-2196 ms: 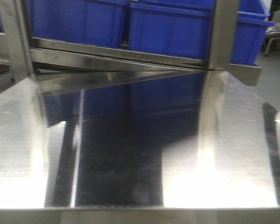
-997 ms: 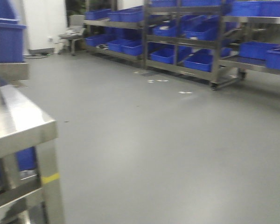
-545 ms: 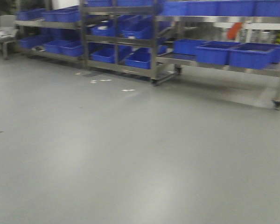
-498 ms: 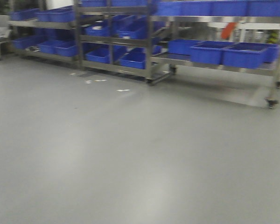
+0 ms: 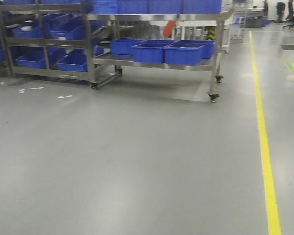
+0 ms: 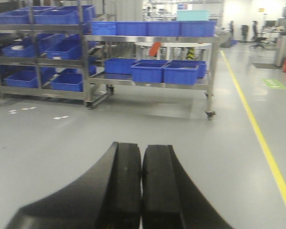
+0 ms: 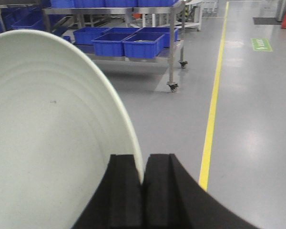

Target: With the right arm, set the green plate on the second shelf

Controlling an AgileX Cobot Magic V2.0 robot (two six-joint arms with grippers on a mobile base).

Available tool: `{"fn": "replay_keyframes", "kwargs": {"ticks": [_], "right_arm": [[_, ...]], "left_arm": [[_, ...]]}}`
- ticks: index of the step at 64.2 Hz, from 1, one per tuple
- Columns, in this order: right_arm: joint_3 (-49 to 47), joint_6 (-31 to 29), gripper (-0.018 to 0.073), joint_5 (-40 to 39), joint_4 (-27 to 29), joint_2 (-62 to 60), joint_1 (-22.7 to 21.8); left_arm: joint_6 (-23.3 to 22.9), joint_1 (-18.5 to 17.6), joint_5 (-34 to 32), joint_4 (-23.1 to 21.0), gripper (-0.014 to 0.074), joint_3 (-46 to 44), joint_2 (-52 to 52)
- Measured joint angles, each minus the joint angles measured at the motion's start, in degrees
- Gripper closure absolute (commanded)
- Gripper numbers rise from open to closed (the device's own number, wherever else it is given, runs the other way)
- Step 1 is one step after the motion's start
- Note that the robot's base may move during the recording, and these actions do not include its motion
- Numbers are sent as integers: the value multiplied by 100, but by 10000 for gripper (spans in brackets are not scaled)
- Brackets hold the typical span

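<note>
The green plate [image 7: 47,124] is pale sage green and fills the left of the right wrist view, held on edge. My right gripper [image 7: 143,164] is shut on the plate's rim, one black finger on each face. My left gripper [image 6: 142,152] is shut and empty, its two black fingers pressed together above the grey floor. Neither gripper nor the plate shows in the front view. Steel shelving racks [image 5: 152,54] with blue bins stand across the room in the front view.
Blue bins [image 5: 183,53] sit on the lower deck of a wheeled steel rack, which also shows in the left wrist view [image 6: 150,71] and the right wrist view [image 7: 128,43]. A yellow floor line [image 5: 263,137] runs down the right. A grey floor [image 5: 127,161] lies ahead.
The front view has swung from a close steel shelf surface to open floor, then kept panning right; the racks slid left and the yellow floor line came into view.
</note>
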Motion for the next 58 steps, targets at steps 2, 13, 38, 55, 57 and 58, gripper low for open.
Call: {"fn": "replay_keyframes", "kwargs": {"ticks": [2, 13, 38, 55, 57, 58], "right_arm": [[0, 0, 503, 0, 0, 0, 0], [0, 0, 503, 0, 0, 0, 0], [0, 0, 503, 0, 0, 0, 0], [0, 0, 503, 0, 0, 0, 0], [0, 0, 503, 0, 0, 0, 0], [0, 0, 503, 0, 0, 0, 0]], "left_arm": [[0, -35, 0, 0, 466, 0, 0], [0, -98, 0, 0, 466, 0, 0], [0, -98, 0, 0, 466, 0, 0], [0, -98, 0, 0, 466, 0, 0], [0, -98, 0, 0, 466, 0, 0], [0, -98, 0, 0, 466, 0, 0]]}}
